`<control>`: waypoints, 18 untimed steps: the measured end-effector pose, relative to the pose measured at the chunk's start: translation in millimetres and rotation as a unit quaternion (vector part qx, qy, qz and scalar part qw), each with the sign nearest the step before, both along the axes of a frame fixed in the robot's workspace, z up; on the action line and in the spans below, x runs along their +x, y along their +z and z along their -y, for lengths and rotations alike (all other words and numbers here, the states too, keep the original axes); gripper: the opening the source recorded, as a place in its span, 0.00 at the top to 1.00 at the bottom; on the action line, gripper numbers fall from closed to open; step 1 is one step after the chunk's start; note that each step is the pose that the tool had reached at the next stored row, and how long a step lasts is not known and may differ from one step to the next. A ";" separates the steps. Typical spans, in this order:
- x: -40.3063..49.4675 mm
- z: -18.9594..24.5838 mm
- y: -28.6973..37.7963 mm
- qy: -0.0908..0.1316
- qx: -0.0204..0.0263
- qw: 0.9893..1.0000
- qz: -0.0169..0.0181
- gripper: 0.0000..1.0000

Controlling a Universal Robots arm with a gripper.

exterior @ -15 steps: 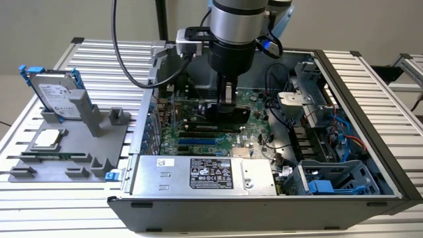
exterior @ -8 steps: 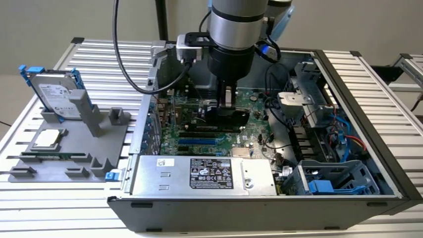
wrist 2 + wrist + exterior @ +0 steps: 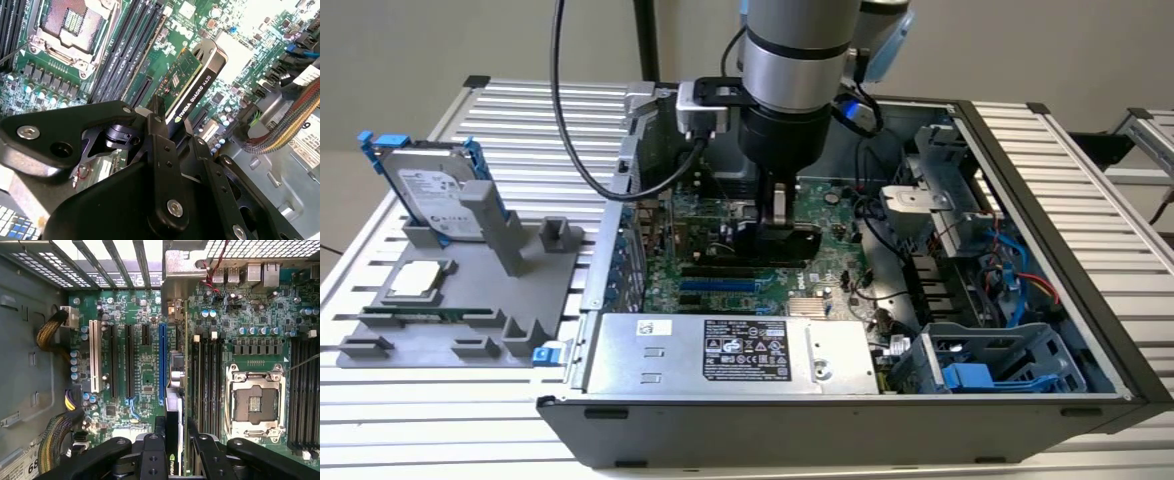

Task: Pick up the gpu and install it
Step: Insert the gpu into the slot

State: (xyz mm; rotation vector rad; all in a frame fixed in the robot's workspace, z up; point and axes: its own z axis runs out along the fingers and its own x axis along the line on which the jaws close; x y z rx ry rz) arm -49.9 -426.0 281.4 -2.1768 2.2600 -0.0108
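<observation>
The counter of ribbed metal carries an open case lying on its side, so that the board faces up and the arm can come at the slots from straight above. On the exterior view's left a grey rack props its parts on edge or flat in shaped seats, likely so each can be taken from a known pose: a drive with blue rails stands upright at the back, and a small silver chip lies flat nearer the front.

The arm reaches down into the middle of the case. At its end the hand is closed on the gpu, gripping it near the middle so the card runs free on both sides of the fingers. The card is held on edge, its long side running along the slots; that is the pose a card needs if its contacts are to go down into a slot. In the first wrist view the gpu lies close beside the blue slot and between it and the memory slots, with the bracket end toward the case's vented back wall. Whether the card's edge already touches a slot I cannot tell. The socket stands open and bare well off to the side.
</observation>
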 end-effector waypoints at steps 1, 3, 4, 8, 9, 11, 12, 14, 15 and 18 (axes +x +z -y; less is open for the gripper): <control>0.0 0.0 -1.8 0.000 0.000 1.000 0.000 1.00; 0.0 0.0 -5.5 0.000 0.000 1.000 0.000 1.00; 0.0 0.0 -7.3 0.000 0.000 1.000 0.000 1.00; 0.0 0.2 -10.9 0.000 -0.001 1.000 0.000 1.00; 0.0 1.2 -11.3 0.000 -0.001 1.000 0.000 1.00; 0.0 2.4 -12.2 0.000 0.000 1.000 -0.003 1.00; 0.0 2.7 -12.2 0.000 0.000 1.000 -0.004 1.00; 0.0 4.5 -12.4 0.000 0.000 1.000 -0.005 1.00; 0.0 5.5 -12.8 0.000 0.000 1.000 -0.006 1.00; 0.0 8.9 -13.1 0.000 0.000 1.000 -0.006 1.00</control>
